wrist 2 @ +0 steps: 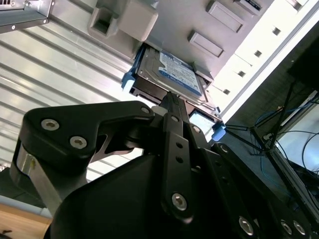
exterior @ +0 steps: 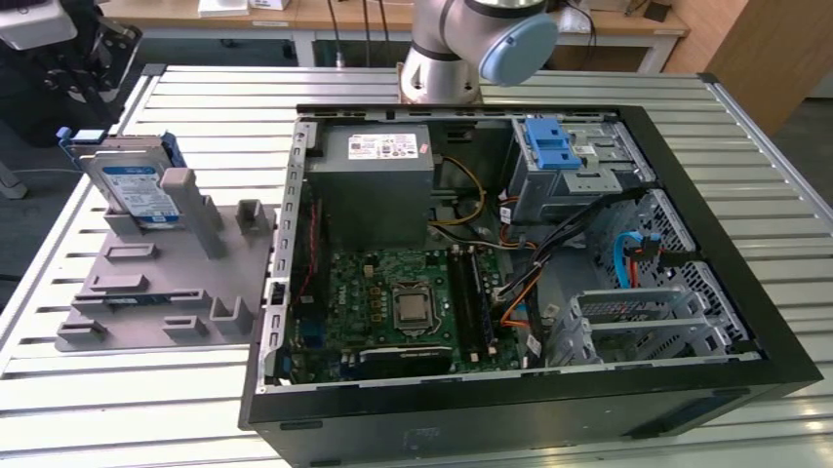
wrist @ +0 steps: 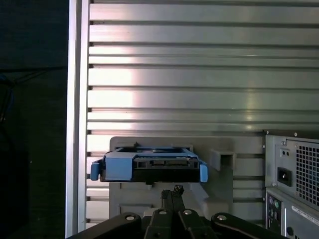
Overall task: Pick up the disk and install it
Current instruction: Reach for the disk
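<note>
The disk [exterior: 136,187] stands on edge in a slot of the grey holder [exterior: 156,283] at the exterior view's left, beside the open computer case. Its white-and-blue label faces the camera, and blue rails run along its edges. In the first wrist view the disk [wrist: 149,167] shows edge-on with blue rail ends at both sides. My gripper [wrist: 172,190] hangs a short way off it, fingertips together and nothing between them. In the second wrist view the gripper [wrist 2: 168,99] points at the disk [wrist 2: 172,74] without touching it.
The open computer case [exterior: 729,292] fills the middle of the slatted metal table [exterior: 104,409]. Inside it are a drive bay with a blue latch [exterior: 552,154] and a metal cage [exterior: 638,317]. The case's rear panel [wrist: 294,174] stands close beside the holder [wrist: 222,149].
</note>
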Robot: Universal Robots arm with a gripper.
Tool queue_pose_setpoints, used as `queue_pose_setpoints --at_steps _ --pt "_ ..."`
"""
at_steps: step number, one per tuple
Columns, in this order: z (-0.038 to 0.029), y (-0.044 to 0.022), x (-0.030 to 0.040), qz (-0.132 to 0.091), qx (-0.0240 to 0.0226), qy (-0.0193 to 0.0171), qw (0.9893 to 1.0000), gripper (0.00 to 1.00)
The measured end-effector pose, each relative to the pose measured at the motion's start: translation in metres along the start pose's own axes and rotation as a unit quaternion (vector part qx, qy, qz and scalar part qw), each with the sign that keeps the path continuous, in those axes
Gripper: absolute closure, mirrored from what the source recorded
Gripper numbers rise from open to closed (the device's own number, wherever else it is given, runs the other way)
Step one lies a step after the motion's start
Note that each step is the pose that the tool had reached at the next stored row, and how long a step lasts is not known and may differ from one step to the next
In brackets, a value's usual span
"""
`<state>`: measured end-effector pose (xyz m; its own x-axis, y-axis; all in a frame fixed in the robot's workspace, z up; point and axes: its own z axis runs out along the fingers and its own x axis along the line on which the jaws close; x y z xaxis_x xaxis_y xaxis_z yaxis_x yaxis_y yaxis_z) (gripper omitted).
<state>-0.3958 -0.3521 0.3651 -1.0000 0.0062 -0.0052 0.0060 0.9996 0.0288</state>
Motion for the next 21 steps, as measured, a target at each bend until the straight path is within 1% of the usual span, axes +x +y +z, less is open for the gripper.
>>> queue_pose_setpoints --at_steps 2,5,8,10,15,18,21 --pt "0.0013 0.0007 0.0029 0.000 0.0000 -0.0001 1.0000 0.89" --pt "0.0035 0.0018 0.0090 0.000 0.0000 0.0000 1.0000 0.89" --pt "0.0060 0.0037 0.0157 0.000 0.0001 -0.0001 1.0000 0.89" --pt "0.0069 0.0047 0.0222 0.000 0.0002 -0.0001 1.0000 0.89" --pt "0.0082 0.0065 0.0323 0.000 0.0002 -0.0001 1.0000 0.89" --pt "0.0086 0.0073 0.0365 0.000 0.0002 0.0000 1.0000 0.89" --pt "0.0087 0.0074 0.0370 0.000 0.0001 -0.0001 1.0000 0.89"
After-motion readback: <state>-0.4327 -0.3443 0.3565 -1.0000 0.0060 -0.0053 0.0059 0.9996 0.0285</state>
